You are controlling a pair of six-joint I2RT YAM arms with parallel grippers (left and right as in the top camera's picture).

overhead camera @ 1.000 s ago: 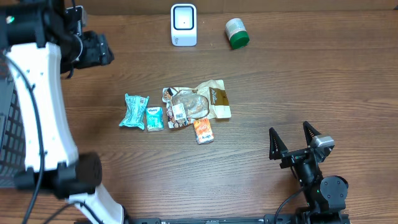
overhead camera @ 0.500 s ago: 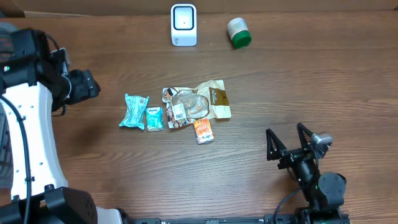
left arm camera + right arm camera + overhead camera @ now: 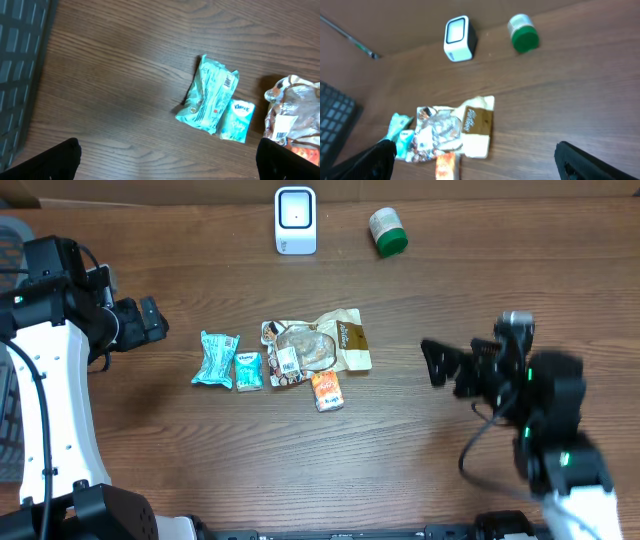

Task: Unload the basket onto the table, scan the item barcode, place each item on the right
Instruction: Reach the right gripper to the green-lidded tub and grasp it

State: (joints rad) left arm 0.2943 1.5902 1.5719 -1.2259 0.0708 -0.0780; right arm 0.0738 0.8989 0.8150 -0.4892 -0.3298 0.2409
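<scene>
Brown wood-grain table [image 3: 400, 440], dark slatted crate [image 3: 20, 75] at its left edge, green-capped jar [image 3: 385, 232] lying near the back

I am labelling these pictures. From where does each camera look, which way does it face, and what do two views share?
Overhead: above the brown wooden table, looking straight down; left gripper and right gripper show.
Left wrist: on left arm, looking down at the teal crinkled packet; its dark fingertips show.
Right wrist: on right arm, tilted toward the white box-shaped scanner; its fingertips show.
Shared: all show that packet.
</scene>
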